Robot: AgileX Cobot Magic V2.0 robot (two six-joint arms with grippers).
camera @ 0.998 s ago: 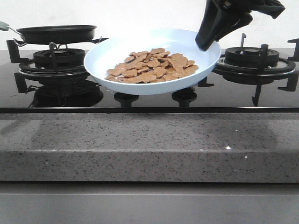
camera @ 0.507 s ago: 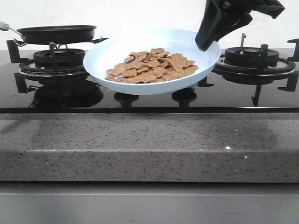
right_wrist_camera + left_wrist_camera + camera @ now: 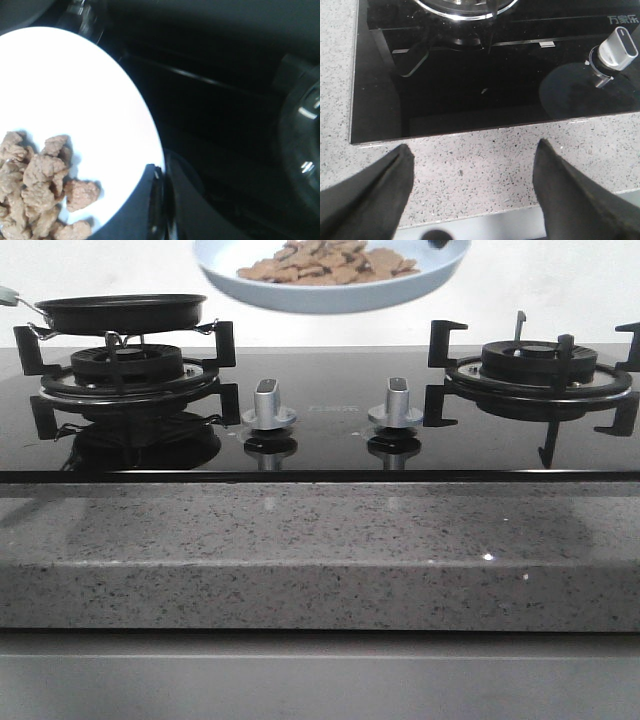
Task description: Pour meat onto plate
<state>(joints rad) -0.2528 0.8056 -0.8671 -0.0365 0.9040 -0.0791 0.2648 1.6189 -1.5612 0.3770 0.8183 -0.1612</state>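
Black glass hob point(image 3: 320, 445) set in a speckled grey stone counter point(image 3: 320, 550). A black frying pan point(image 3: 120, 312) rests on the left burner's grate point(image 3: 125, 375); the right burner point(image 3: 535, 375) stands bare. Two silver control knobs point(image 3: 270, 405) point(image 3: 396, 403) sit side by side between the burners, each mirrored in the glass.
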